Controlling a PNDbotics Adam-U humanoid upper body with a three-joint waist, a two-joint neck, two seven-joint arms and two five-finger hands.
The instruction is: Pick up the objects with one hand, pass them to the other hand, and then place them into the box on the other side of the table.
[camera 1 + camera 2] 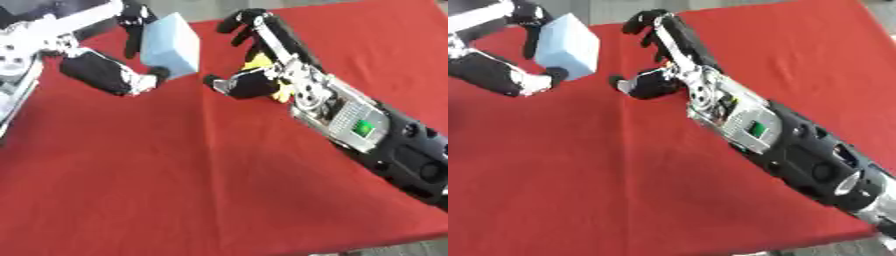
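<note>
Above the red table (pixel 175 175), left hand (pixel 114 70) clasps the pale blue block (pixel 172 45); right hand (pixel 262 55), fingers spread, should close squarely before release

The far left of the red table (pixel 175 190) is taken up by the left hand (pixel 131 75), by which a pale blue block (pixel 172 46) is held. A narrow open strip is left between that block and the right hand (pixel 262 65), whose arm (pixel 798 150) blocks a diagonal band from far centre to near right. A yellow object (pixel 259 63) is partly hidden under the right hand. The near left stretch is left unoccupied.
</note>
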